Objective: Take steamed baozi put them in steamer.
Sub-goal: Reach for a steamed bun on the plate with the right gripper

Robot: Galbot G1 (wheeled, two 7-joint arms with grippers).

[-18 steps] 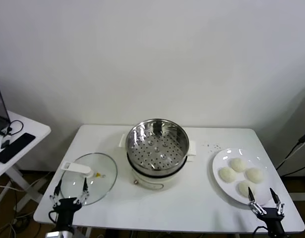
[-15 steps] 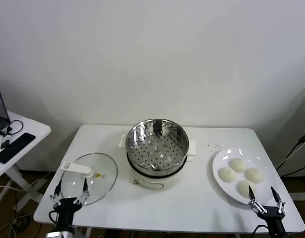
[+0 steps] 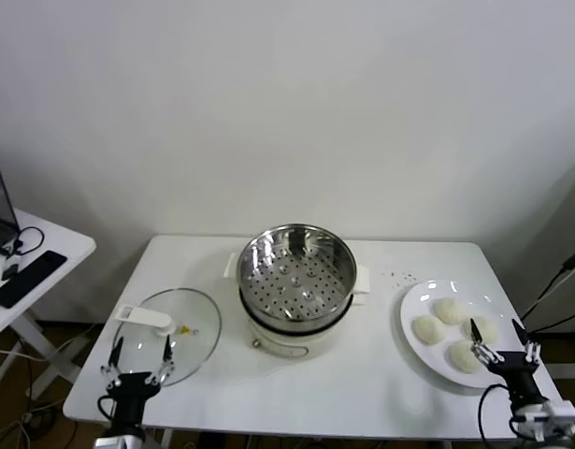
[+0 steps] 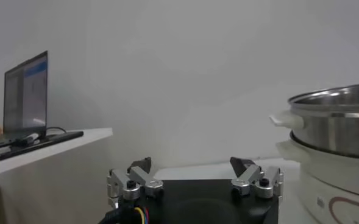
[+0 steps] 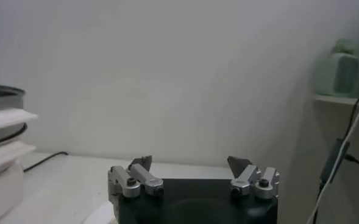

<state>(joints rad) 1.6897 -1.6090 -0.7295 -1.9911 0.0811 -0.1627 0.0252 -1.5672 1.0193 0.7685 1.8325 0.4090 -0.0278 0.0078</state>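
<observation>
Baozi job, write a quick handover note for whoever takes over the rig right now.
Right gripper: open, empty, at the near right edge of the plate, by the closest buns.
Left gripper: open, empty, parked at the table's near left by the glass lid.
Steamed baozi: all four on the plate, right of the pot.
Steamer: mid-table, uncovered, basket empty.
Done: nothing moved yet.
Left: pick up each of the four buns and set it in the basket.
</observation>
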